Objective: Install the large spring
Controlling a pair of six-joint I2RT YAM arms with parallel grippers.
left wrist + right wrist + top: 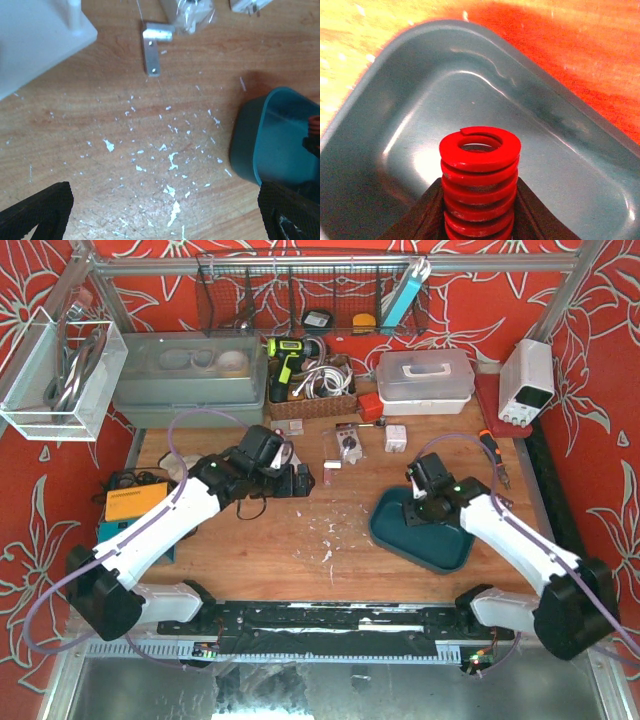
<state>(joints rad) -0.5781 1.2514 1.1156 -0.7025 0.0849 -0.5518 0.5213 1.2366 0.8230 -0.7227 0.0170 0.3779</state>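
Overhead, far left of frame: a clear bin (40, 400) hangs off the frame, with metal pieces inside that are too tangled for me to name. Beside it, a grey tub (150, 395) holds what look like tape rolls (205, 360). Left of centre, the left gripper (288, 478) sits over the wooden table (300, 540). From above I cannot judge its jaws. Its own wrist camera settles it: fingers (37, 212) at the two bottom corners, spread wide, nothing held, only wood dotted with white flecks (171, 160) between them. That view alone also gives me a small metal bracket (151, 50) at top centre and, at the right edge, a corner of the teal tray (250, 150) with a sliver of red coil at the frame's edge. Right of centre overhead, the right gripper (420, 502) dips into the tray's upper-left corner, and the arm hides what it has. The right wrist camera fills that in: the large spring (480, 170), red, stands upright with its open end toward the lens, and the dark fingers (427, 220) are clamped on its sides over the tray floor. I cannot tell whether its foot touches the tray. Upper right overhead: a white lidded box (425, 375), contents not visible.
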